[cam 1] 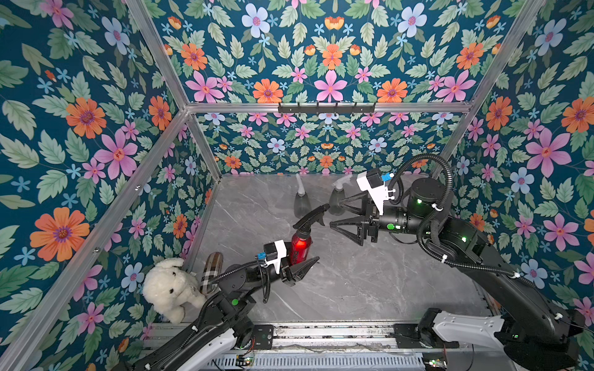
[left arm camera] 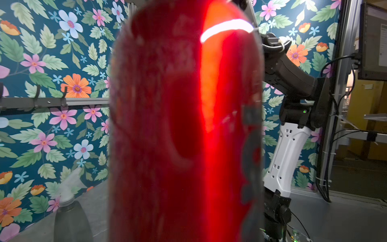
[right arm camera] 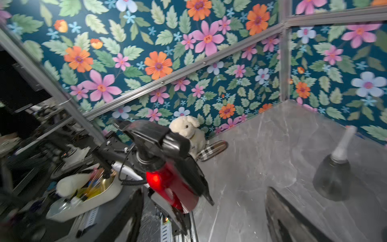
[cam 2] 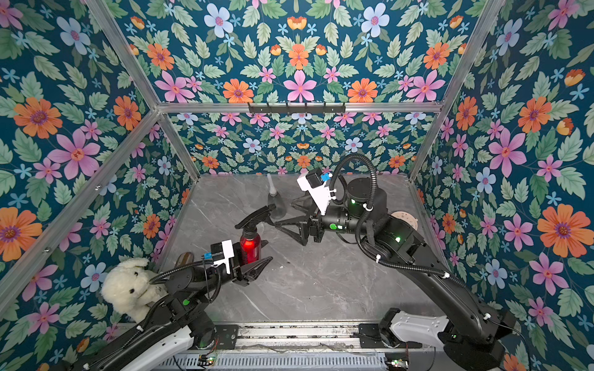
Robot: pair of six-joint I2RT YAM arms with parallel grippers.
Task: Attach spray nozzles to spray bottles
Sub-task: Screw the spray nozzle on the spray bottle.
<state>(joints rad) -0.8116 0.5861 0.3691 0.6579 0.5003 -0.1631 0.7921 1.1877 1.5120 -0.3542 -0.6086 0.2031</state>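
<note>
Black nozzle (cam 1: 310,218) sits atop upright red bottle (cam 1: 299,245).

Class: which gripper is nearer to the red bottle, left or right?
Left. The left gripper is clamped on the red bottle at its lower body; the right gripper stands open, apart from the bottle, beside the black nozzle on top.

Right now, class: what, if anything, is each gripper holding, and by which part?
The left gripper clamps the red bottle by its body. The right gripper is open beside the black nozzle, holding nothing.
</note>
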